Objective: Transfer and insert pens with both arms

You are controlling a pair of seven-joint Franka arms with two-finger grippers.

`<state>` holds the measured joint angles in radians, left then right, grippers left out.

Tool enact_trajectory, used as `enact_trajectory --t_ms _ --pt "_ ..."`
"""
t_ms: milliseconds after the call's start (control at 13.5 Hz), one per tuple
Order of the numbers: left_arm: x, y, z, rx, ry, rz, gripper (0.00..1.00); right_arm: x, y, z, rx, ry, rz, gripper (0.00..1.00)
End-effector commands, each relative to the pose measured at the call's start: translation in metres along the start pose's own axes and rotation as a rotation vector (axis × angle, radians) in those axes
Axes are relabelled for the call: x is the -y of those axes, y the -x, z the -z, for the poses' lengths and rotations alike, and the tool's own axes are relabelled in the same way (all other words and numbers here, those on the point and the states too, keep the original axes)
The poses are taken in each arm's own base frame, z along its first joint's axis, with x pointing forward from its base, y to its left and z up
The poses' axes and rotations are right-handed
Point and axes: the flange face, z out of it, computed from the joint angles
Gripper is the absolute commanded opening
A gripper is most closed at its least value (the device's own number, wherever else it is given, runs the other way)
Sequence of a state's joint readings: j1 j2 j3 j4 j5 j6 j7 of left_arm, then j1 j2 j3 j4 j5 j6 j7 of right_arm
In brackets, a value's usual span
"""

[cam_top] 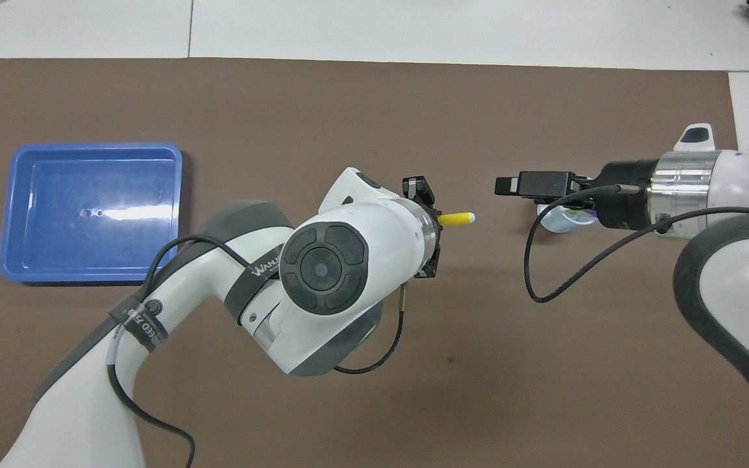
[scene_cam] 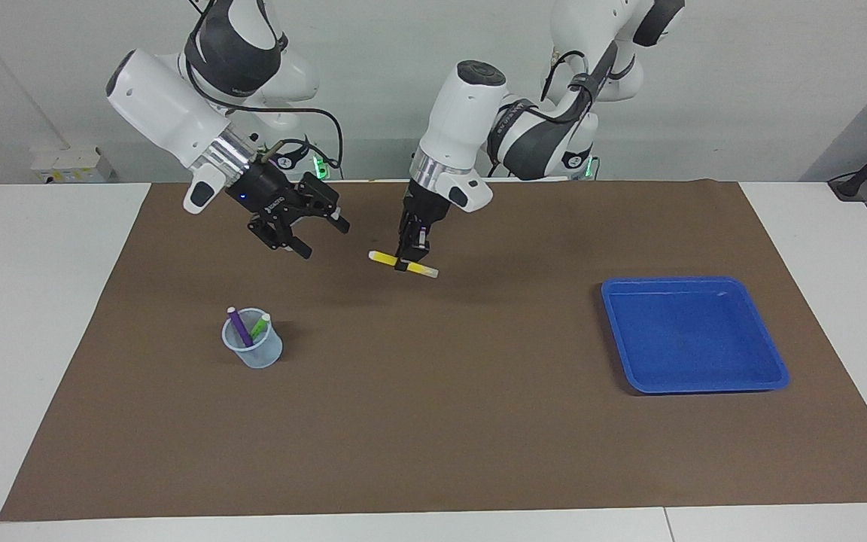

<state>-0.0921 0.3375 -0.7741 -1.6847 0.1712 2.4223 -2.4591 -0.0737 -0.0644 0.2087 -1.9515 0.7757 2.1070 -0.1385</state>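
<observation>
Under the left gripper, in the facing view, the yellow pen is pinched crosswise at mid-length and carried level above the mat, presumably so a free end is offered to the wide-open right gripper just beside it, with the cup holding the purple pen and green pen below that gripper. From overhead, the yellow pen's pale tip is seen pointed at the right gripper, which covers part of the cup, while the blue tray lies well apart from both grippers, toward the left arm's end.

A big white worktop fills the room's middle. A brown mat covers most of it. A plain pale wall stands at the robots' end. A small white box sits low against that wall. Tiny green lights glow there. Soft light makes faint shadows on the mat.
</observation>
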Motion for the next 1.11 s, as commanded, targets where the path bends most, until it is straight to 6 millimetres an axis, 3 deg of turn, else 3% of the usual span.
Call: enact_trajectory --t_ms 0,74,370,518,666,1035 --pt "0.008 0.013 0.002 0.047 0.044 0.034 0.0 -0.004 -0.001 0.005 0.035 0.034 0.025 1.0" --pt "0.007 0.016 0.004 0.073 0.059 0.054 0.0 -0.005 0.0 0.005 0.039 0.044 0.034 1.0" --pt "0.021 0.038 0.008 0.149 0.081 0.069 0.0 -0.006 0.002 0.003 0.053 0.049 0.031 0.67" --pt "0.019 0.042 0.012 0.195 0.108 0.079 0.0 -0.006 0.002 0.003 0.055 0.049 0.03 0.57" --pt "0.024 0.046 0.011 0.192 0.112 0.059 0.0 -0.005 0.003 0.003 0.061 0.048 0.024 0.55" --pt "0.011 0.037 0.013 0.204 0.143 0.074 0.0 -0.003 0.008 0.006 0.093 0.044 0.0 0.55"
